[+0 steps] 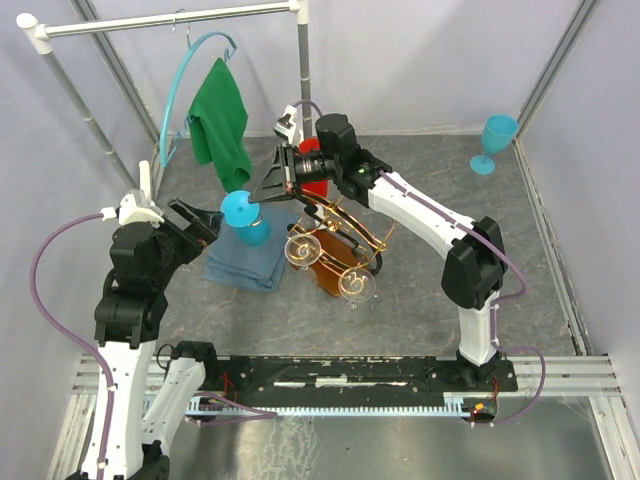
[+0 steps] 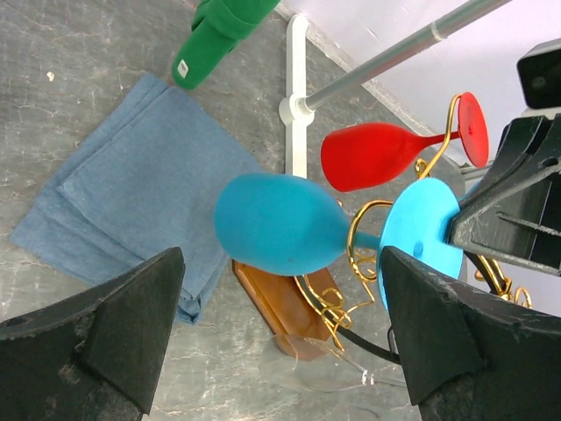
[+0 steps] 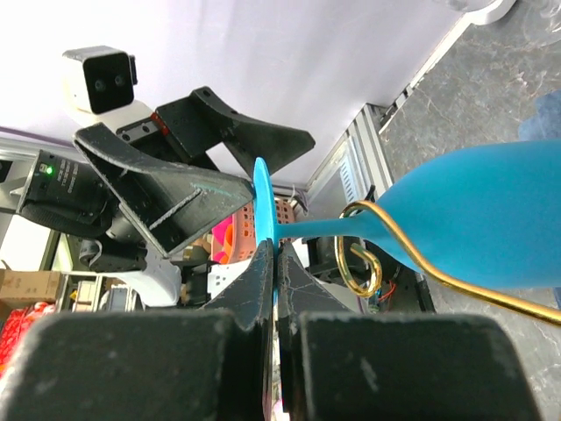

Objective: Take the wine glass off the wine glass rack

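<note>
A blue wine glass (image 1: 247, 218) hangs at the left end of the wine glass rack (image 1: 338, 232), a gold wire frame on a brown wooden base (image 2: 287, 292). Its stem passes a gold scroll (image 3: 358, 255). My right gripper (image 3: 274, 254) is shut on the edge of the glass's foot (image 2: 419, 230), reaching from the rack's far side (image 1: 258, 197). My left gripper (image 1: 203, 226) is open wide just left of the glass, whose bowl (image 2: 279, 224) lies ahead of the fingers (image 2: 105, 338) and is not touched. A red glass (image 2: 377, 153) and two clear glasses (image 1: 300, 250) also hang on the rack.
A folded blue cloth (image 1: 245, 262) lies under the glass and left of the rack. A white-and-grey clothes rail (image 1: 160, 22) with a green cloth (image 1: 222, 120) stands at the back left. Another blue glass (image 1: 494, 142) stands upright at the back right.
</note>
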Controlling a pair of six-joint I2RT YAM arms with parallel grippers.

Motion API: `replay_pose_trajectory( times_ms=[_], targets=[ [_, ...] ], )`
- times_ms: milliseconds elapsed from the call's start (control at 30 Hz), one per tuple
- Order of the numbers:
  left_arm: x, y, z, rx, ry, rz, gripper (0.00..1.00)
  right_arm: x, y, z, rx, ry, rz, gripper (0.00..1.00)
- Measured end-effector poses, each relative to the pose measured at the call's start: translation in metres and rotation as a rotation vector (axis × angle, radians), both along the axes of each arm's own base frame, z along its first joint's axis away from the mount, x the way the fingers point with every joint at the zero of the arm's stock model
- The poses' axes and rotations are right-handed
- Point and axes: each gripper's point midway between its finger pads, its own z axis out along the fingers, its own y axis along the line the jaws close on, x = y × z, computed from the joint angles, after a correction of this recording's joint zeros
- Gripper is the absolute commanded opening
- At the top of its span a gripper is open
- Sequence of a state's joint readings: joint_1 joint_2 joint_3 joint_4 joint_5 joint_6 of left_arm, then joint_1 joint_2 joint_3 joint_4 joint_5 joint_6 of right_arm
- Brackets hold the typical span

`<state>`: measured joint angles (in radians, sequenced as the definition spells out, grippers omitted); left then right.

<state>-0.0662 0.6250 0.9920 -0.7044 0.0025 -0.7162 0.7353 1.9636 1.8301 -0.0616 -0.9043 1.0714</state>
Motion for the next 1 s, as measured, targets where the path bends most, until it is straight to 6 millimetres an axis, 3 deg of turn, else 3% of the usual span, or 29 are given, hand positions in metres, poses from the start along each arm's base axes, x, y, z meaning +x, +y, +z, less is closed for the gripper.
replay_pose_trajectory(
  times_ms=[167, 400, 633, 800, 1000],
  targets=[
    [-0.001, 0.002, -0.003, 0.004, 0.012, 0.009, 0.99, 0.008, 0.002, 0.001, -0.012, -0.032, -0.014, 0.01],
    [-0.001, 0.005, -0.004, 0.017, 0.013, 0.019, 0.99, 0.026, -0.011, -0.003, -0.041, -0.059, -0.058, 0.01],
    [-0.002, 0.005, -0.006, 0.021, 0.023, 0.022, 0.99, 0.040, -0.050, -0.007, -0.085, -0.047, -0.121, 0.01],
    [-0.003, 0.005, -0.005, 0.021, 0.019, 0.022, 0.99, 0.030, -0.082, 0.017, -0.058, -0.075, -0.150, 0.01],
    [-0.003, 0.005, -0.005, 0.021, 0.019, 0.021, 0.99, -0.007, -0.100, 0.068, 0.051, -0.105, -0.091, 0.01]
  ],
)
